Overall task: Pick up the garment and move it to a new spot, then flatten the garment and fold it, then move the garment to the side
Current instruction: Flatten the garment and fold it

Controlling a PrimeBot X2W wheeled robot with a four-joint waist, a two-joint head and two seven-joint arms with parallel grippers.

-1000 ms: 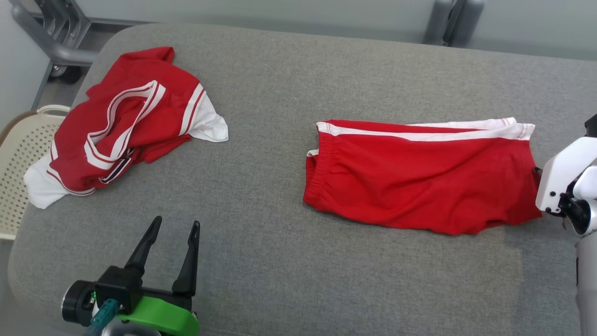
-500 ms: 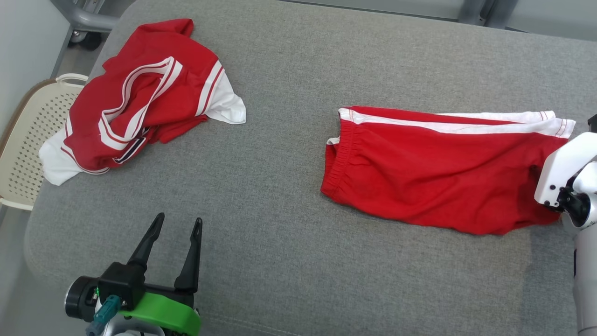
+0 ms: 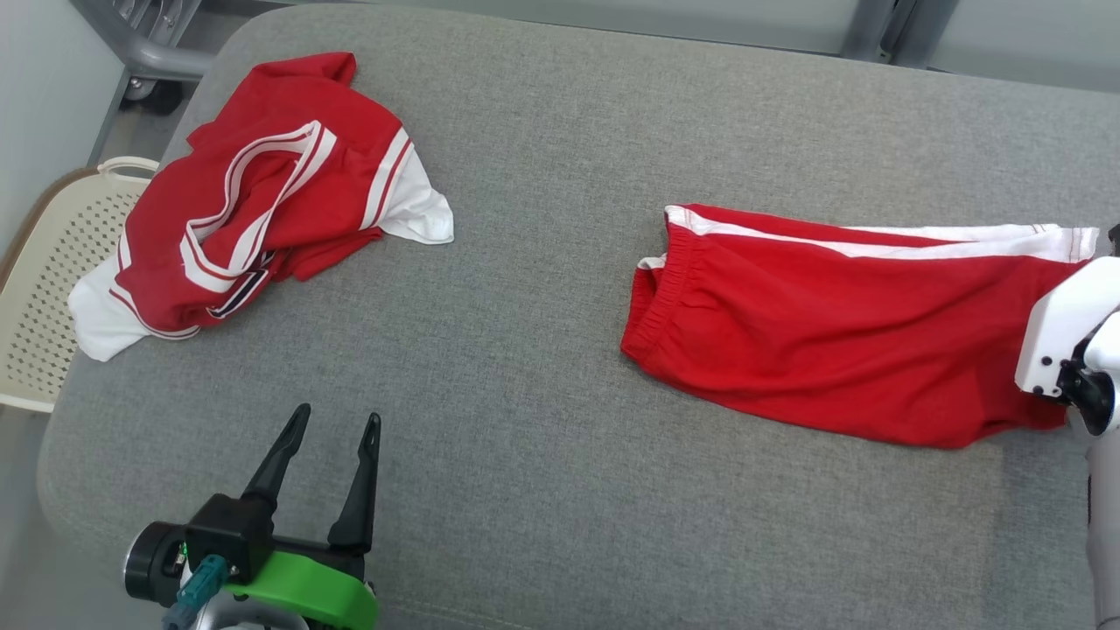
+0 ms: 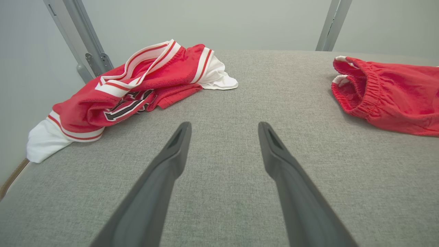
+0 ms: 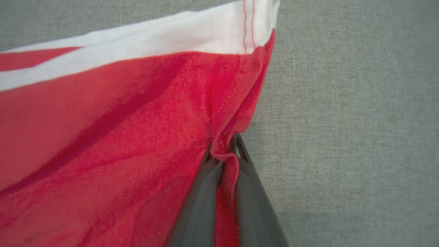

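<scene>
The left arm's jaws are formed of two long, tapering dark fingers (image 3: 360,486), mounted on a black block (image 3: 229,534). Behind it, a bright green collar (image 3: 302,591) and a teal plug (image 3: 199,582) are seen. The right wrist is cased in a white shell (image 3: 1059,328) dotted with small dark screws (image 3: 1045,360), followed by a pale grey forearm (image 3: 1104,525).

Left tool (image 3: 338,413) spread wide, right tool (image 5: 223,151) clamped tight.

Most likely a bare robotics lab or test room, not a home: a grey upholstered work surface (image 3: 560,542) stands before plain pale walls (image 4: 205,24), with a tubular metal frame (image 3: 131,52) on a castor (image 3: 159,94) and a perforated cream basket (image 3: 35,289) beside it
</scene>
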